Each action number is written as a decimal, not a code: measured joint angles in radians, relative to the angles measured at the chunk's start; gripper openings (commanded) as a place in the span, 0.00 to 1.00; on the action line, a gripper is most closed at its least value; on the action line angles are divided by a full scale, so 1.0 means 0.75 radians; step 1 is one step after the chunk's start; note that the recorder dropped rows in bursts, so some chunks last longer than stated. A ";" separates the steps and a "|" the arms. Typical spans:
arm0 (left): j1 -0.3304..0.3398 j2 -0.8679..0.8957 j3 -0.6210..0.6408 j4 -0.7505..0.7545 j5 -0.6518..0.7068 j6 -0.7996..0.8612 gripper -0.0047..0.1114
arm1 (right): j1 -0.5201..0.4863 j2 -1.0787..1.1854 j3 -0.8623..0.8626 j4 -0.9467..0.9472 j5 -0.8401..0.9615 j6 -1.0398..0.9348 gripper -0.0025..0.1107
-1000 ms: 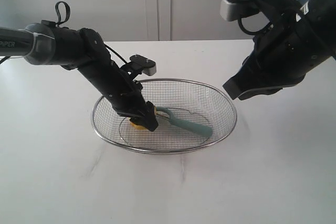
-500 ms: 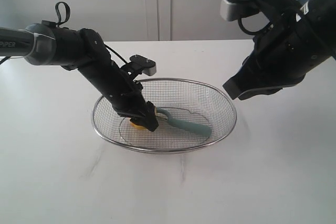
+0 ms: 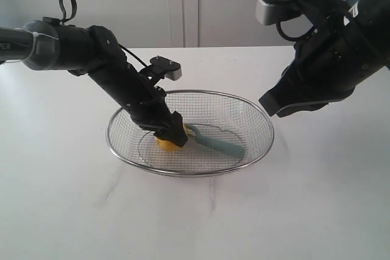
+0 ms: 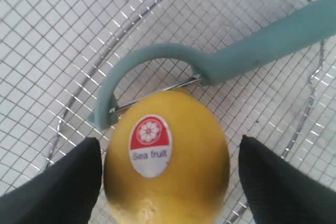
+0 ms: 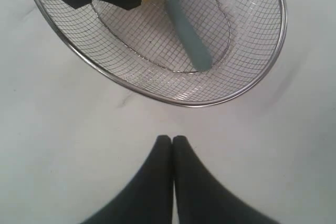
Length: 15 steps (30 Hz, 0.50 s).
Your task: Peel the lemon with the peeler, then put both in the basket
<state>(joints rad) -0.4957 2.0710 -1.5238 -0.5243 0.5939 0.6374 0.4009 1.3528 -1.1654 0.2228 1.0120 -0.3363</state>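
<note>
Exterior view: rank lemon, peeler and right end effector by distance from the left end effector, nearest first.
1. lemon, within the left end effector
2. peeler, beside the lemon in the basket
3. right end effector, raised at far right

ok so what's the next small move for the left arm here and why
Probably lift the left gripper straight up and out of the basket. Its jaws stand wide open on either side of the lemon, which appears to rest on the mesh against the loop head of the peeler. Both things already lie in the basket, so nothing is left to hold. A straight rise should avoid nudging the lemon.
</note>
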 measured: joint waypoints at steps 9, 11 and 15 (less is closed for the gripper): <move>0.000 -0.162 0.000 0.004 0.095 0.000 0.67 | 0.000 0.000 0.000 0.003 0.002 0.000 0.02; 0.000 -0.211 0.000 0.018 0.136 0.000 0.62 | 0.000 0.000 0.000 0.003 0.002 0.000 0.02; 0.000 -0.329 0.000 0.044 0.205 -0.002 0.43 | 0.000 0.000 0.000 0.003 0.002 0.000 0.02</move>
<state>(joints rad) -0.4957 1.8240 -1.5238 -0.4915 0.7473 0.6355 0.4009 1.3528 -1.1654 0.2248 1.0136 -0.3363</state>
